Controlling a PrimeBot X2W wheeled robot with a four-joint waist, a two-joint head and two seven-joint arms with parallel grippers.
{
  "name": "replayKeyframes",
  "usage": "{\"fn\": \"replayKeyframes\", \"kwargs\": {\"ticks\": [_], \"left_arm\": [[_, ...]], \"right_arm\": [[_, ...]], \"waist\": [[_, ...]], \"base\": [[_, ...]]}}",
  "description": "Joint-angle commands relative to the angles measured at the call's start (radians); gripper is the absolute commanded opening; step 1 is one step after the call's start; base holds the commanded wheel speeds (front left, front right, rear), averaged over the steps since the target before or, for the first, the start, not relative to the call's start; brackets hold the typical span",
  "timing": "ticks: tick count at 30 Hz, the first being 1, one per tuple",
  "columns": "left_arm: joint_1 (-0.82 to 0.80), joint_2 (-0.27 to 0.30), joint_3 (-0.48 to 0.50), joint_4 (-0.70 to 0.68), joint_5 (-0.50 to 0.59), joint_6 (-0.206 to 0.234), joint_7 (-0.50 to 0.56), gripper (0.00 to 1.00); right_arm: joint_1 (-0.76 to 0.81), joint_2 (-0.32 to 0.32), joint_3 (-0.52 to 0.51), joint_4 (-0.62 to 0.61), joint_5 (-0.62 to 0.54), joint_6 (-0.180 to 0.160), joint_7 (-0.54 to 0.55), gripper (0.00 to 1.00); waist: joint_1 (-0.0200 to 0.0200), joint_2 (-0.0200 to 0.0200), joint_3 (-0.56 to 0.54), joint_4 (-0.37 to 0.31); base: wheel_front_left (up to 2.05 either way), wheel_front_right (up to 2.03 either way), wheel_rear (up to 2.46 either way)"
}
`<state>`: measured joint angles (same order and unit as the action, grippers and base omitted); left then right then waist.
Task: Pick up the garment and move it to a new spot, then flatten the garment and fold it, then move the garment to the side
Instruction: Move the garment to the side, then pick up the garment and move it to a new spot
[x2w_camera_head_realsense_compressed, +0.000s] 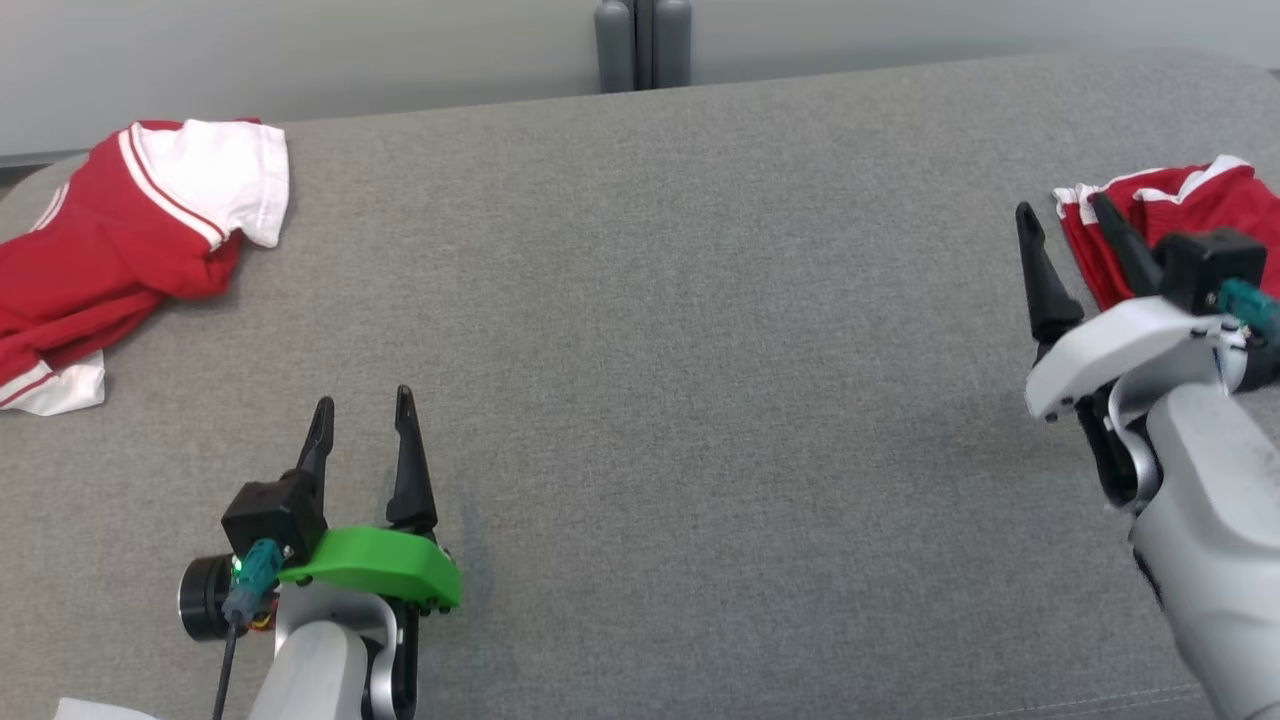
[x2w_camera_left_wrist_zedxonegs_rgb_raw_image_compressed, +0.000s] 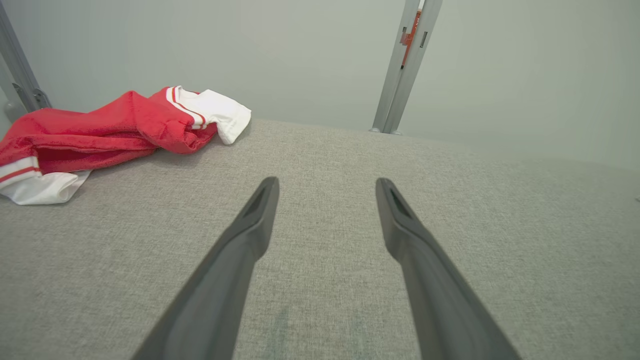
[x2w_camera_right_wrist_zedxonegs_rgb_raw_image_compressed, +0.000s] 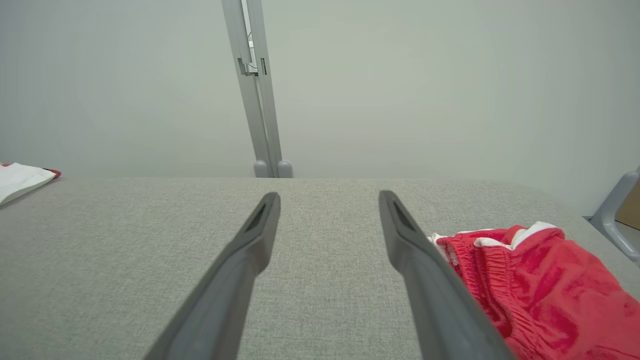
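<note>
Head view: at lower left, left gripper (x2w_camera_head_realsense_compressed: 362, 398) spread open and empty over the grey padded surface (x2w_camera_head_realsense_compressed: 640, 300). At the right edge, right gripper (x2w_camera_head_realsense_compressed: 1062, 203) likewise parted and empty, just beside the red shorts (x2w_camera_head_realsense_compressed: 1190, 200) crumpled at upper right. At upper left, red-and-white shirt (x2w_camera_head_realsense_compressed: 130, 240) in a heap, well apart from both.

Left wrist view: fingers (x2w_camera_left_wrist_zedxonegs_rgb_raw_image_compressed: 240, 260) wide, nothing between them. Shirt at upper left.

Right wrist view: fingers wide. Shorts at lower right, partly behind the right-hand finger. White sleeve at the left edge.
</note>
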<state>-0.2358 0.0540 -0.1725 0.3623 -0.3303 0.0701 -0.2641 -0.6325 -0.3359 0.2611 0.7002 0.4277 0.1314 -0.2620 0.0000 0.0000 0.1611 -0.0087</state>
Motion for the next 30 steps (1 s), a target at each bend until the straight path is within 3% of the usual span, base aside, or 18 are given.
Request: {"fn": "replayKeyframes", "kwargs": {"ticks": [1,9,12,20,30], "left_arm": [[0.023,0.000,0.003,0.010,0.009,-0.001,0.000,1.00],[0.117,-0.003,0.002,0.015,-0.010,0.003,0.000,1.00],[0.139,-0.003,-0.011,0.007,-0.021,0.011,0.000,1.00],[0.173,-0.003,-0.044,-0.023,-0.022,0.024,0.000,1.00],[0.186,-0.002,-0.067,-0.038,-0.021,0.031,0.000,1.00]], "right_arm": [[0.061,0.023,-0.030,-0.038,-0.027,-0.001,-0.003,1.00],[0.371,0.193,-0.238,-0.314,-0.233,-0.002,-0.003,1.00],[0.453,0.249,-0.252,-0.380,-0.266,-0.001,-0.002,1.00],[0.573,0.284,-0.258,-0.491,-0.284,-0.001,0.018,1.00],[0.608,0.285,-0.226,-0.515,-0.247,-0.001,0.028,1.00]], "waist": [[0.0000,0.0000,-0.052,0.039],[0.0000,0.0000,-0.129,0.058],[0.0000,0.0000,-0.145,0.061],[0.0000,0.0000,-0.165,0.060],[0.0000,0.0000,-0.169,0.062]], "base": [[0.00,0.00,0.00],[0.00,0.00,0.00],[0.00,0.00,0.00],[0.00,0.00,0.00],[0.00,0.00,0.00]]}}
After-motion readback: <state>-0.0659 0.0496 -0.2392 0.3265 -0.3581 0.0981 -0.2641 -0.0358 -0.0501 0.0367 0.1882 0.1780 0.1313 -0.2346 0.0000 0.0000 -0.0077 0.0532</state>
